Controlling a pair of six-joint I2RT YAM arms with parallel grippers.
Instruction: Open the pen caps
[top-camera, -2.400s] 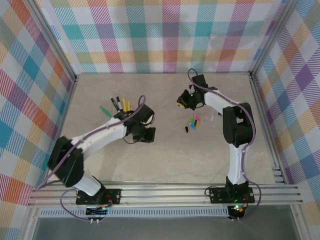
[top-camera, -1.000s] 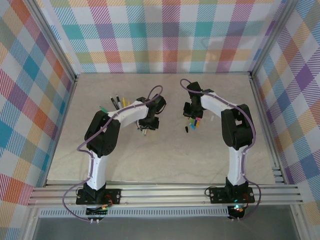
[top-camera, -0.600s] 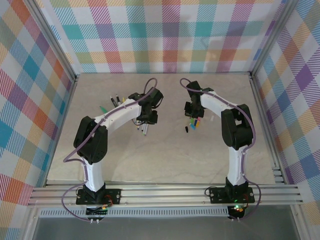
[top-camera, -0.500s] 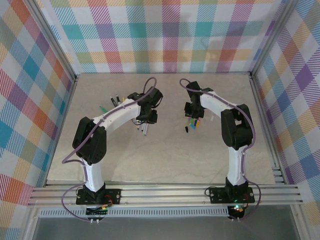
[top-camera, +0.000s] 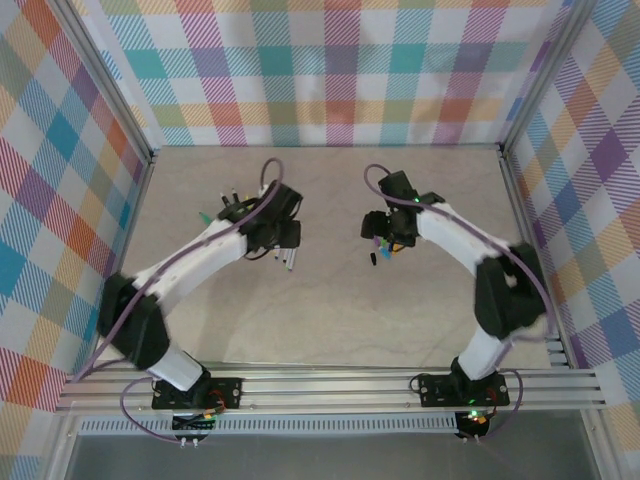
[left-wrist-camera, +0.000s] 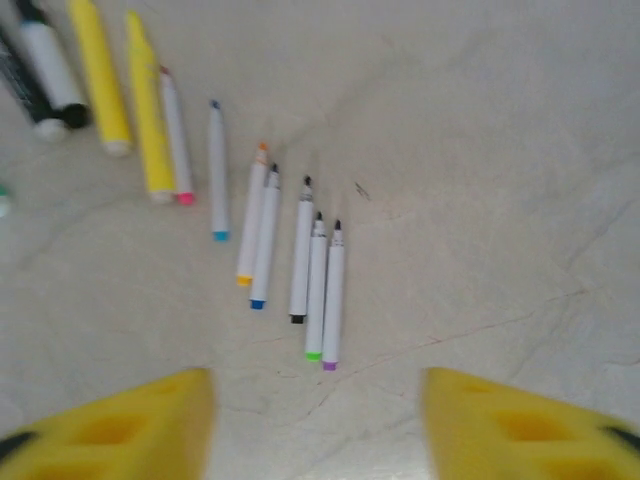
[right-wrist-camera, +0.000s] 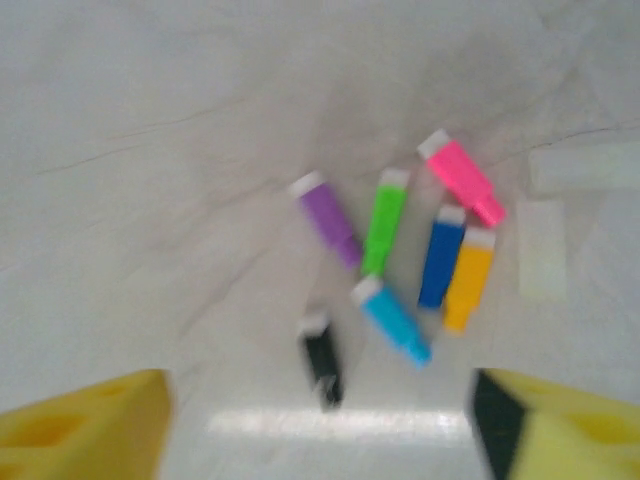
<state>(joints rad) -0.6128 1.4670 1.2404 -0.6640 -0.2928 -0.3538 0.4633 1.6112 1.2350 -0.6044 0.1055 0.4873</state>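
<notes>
The left hand (left-wrist-camera: 315, 415) hangs over the left-centre of the tabletop (top-camera: 330, 320). Its yellow fingers (left-wrist-camera: 110, 425) are spread wide with nothing between them. Just beyond it lie the pens, in a somewhat blurred wrist view. Farthest left is the end of a green marker, then two black-and-white markers, then two yellow markers (left-wrist-camera: 97, 75). After them comes a slanted row of seven white-barrelled pens (left-wrist-camera: 301, 245), their bare tips pointing to the far side. Their near ends run pink, light blue, orange, blue, black, green and purple.

Right of centre, the right hand (right-wrist-camera: 320, 410) hovers released and empty over the loose pen caps (right-wrist-camera: 385, 240), which lie clustered on the tabletop. The purple cap (right-wrist-camera: 328, 218) is at the left, with the black cap (right-wrist-camera: 322, 360) nearer and apart from it. The green cap (right-wrist-camera: 383, 212) sits just right of the purple, and the light-blue cap (right-wrist-camera: 392, 320) is at its near end. The dark-blue cap (right-wrist-camera: 440, 255) and orange cap (right-wrist-camera: 468, 278) lie side by side. The pink cap (right-wrist-camera: 460, 178) is farthest. Two pale translucent pieces (right-wrist-camera: 543, 250) lie at the right.
</notes>
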